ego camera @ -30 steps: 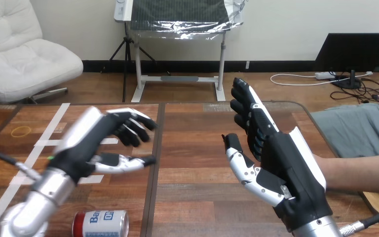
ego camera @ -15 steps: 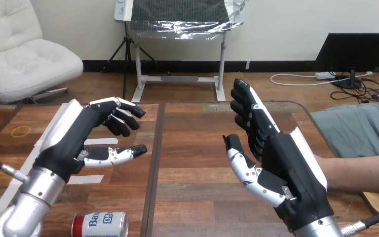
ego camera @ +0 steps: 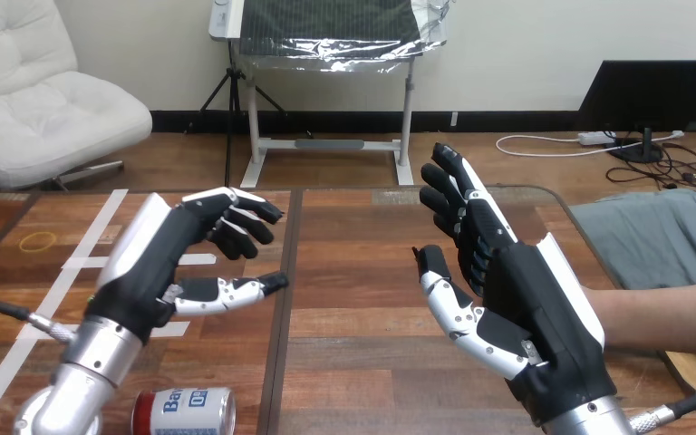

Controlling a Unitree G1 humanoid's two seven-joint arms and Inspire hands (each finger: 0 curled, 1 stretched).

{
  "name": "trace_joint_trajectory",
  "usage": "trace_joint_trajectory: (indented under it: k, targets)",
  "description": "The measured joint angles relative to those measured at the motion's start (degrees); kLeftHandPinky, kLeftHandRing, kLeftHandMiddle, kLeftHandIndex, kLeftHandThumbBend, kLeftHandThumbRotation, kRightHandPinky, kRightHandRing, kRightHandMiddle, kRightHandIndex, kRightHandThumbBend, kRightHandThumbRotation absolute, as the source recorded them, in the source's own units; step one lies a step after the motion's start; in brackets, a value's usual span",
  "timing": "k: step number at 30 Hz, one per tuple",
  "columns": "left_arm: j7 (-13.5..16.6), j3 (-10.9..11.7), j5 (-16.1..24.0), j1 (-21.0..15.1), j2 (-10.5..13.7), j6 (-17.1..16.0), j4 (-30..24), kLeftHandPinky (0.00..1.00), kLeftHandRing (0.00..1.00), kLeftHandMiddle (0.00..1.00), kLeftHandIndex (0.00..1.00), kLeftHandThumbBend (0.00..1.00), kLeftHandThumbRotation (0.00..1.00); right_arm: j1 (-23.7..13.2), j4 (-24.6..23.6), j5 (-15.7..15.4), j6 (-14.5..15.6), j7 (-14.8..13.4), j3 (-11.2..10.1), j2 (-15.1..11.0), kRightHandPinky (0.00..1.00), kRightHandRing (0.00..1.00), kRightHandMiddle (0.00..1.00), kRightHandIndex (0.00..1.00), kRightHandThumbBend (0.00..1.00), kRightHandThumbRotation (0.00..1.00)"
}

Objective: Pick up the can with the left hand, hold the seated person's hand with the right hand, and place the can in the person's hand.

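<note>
Two hands: both are hovering above the wooden table, well apart.
Left hand: is floating with fingers loosely spread from the thumb, gripping nothing.
Right hand: is standing upright, fingers straight and apart.
Can: is lying on its side at the near edge, beside the left forearm, showing blue lettering on white.
Person's forearm: is lying behind the Right hand, possibly touching it; unclear.
</note>
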Motion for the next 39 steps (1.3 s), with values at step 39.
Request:
trace_joint_trajectory:
  k: [39]
  targets:
    - [-32.90,-0.08,8.72,8.04,21.23,25.93,-27.52,0.77,0.83,0.85,0.84,0.96,0.17,0.13,0.73,0.20,-0.19,1.33,-1.00,-0.17,0.93,0.88,0.92,0.93,0.00,0.00]
